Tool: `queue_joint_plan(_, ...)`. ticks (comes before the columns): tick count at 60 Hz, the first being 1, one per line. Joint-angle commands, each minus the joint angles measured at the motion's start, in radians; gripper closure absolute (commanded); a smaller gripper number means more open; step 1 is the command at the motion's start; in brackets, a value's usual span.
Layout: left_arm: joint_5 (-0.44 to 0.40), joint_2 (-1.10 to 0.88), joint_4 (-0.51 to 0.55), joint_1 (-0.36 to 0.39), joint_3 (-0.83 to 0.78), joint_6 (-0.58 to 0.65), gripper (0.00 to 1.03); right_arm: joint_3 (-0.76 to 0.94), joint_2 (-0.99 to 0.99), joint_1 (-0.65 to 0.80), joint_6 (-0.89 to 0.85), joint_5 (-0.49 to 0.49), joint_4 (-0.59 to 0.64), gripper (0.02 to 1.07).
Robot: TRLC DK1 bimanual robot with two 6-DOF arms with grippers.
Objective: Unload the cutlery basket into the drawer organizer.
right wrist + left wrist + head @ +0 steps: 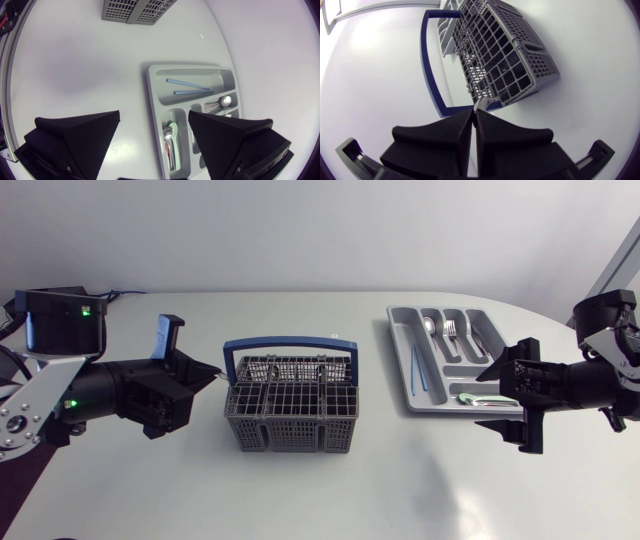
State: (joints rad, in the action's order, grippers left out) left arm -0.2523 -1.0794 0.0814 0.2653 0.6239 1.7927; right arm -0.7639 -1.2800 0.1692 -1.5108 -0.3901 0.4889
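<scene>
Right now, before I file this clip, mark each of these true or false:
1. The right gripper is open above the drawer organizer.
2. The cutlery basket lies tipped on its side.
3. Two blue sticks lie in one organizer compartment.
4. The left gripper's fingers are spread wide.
1. True. The right gripper hangs open over the drawer organizer.
2. False. The cutlery basket stands upright, with its blue handle raised.
3. True. The blue sticks lie together in the long compartment.
4. False. The left gripper is closed beside the basket, apparently pinching a thin silver piece at its tips.
</scene>
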Motion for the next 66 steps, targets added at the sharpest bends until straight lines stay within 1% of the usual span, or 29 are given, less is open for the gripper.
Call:
queue_joint_plan(1, -0.004, 0.029, 0.017, 0.005, 0.042, 0.030, 0.96, 0.038, 0.030, -0.016, 0.014, -0.003, 0.022, 0.08)
queue_joint_plan(18, -0.010, 0.084, 0.113, -0.023, 0.100, 0.048, 0.96, 0.090, 0.122, -0.068, 0.032, 0.002, 0.040, 0.08)
queue_joint_plan(31, -0.011, 0.113, 0.187, -0.035, 0.158, 0.065, 0.96, 0.106, 0.146, -0.073, 0.034, 0.003, 0.048, 0.08)
queue_joint_plan(44, -0.025, 0.150, 0.281, -0.051, 0.208, 0.085, 0.96, 0.113, 0.186, -0.079, 0.038, 0.002, 0.068, 0.08)
queue_joint_plan(55, -0.028, 0.171, 0.371, -0.049, 0.255, 0.083, 0.96, 0.120, 0.229, -0.103, 0.067, -0.003, 0.074, 0.08)
queue_joint_plan(58, -0.033, 0.170, 0.429, -0.046, 0.300, 0.051, 0.96, 0.117, 0.254, -0.117, 0.093, -0.010, 0.074, 0.08)
queue_joint_plan(60, -0.036, 0.162, 0.462, -0.038, 0.332, 0.007, 0.96, 0.115, 0.274, -0.131, 0.123, -0.021, 0.074, 0.08)
queue_joint_plan(66, -0.035, 0.125, 0.538, 0.003, 0.436, -0.184, 0.96, 0.129, 0.378, -0.209, 0.251, -0.035, 0.057, 0.08)
